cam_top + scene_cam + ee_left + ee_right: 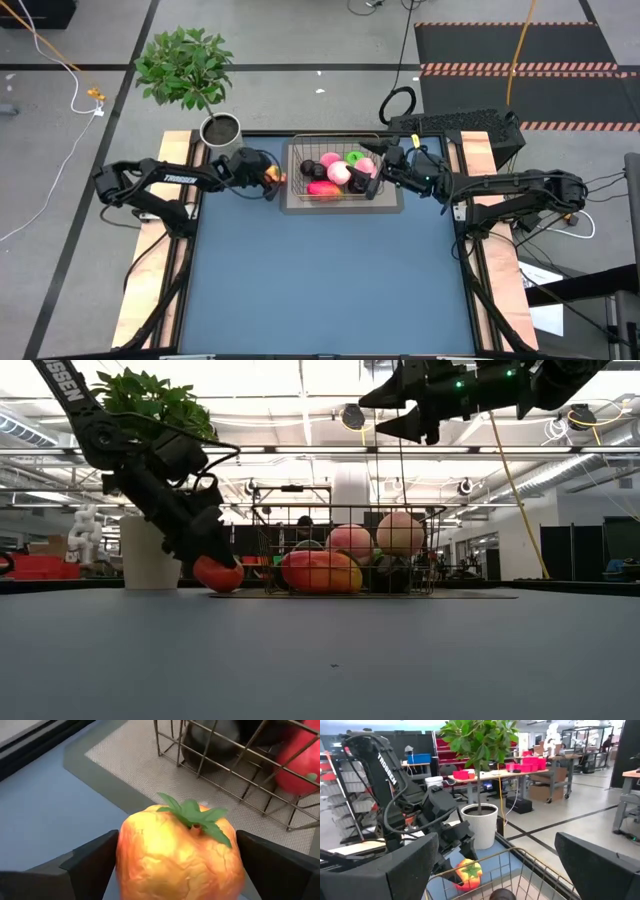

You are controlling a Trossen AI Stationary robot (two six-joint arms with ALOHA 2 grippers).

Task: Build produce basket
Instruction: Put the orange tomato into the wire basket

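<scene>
So my left claw (272,180) is down at the desk (330,280) just left of the wire basket (300,150), fingers spread wide on either side of the orange-red fruit with the green top (180,852). From the wrist cam the fruit sits right between the fingers (90,865), but I honestly can't tell if they're touching it; looks let go to me. In the low view it's resting on the desk, just outside the basket wall.

My right claw (372,165) hangs over the basket's right end, fingers apart, nothing in it.

Inside the basket: a couple of pink peaches (338,172), a green apple (355,157), a red-orange oval one (322,188) and some small dark round ones (308,168). The potted plant (186,65) stands off the back-left corner.
</scene>
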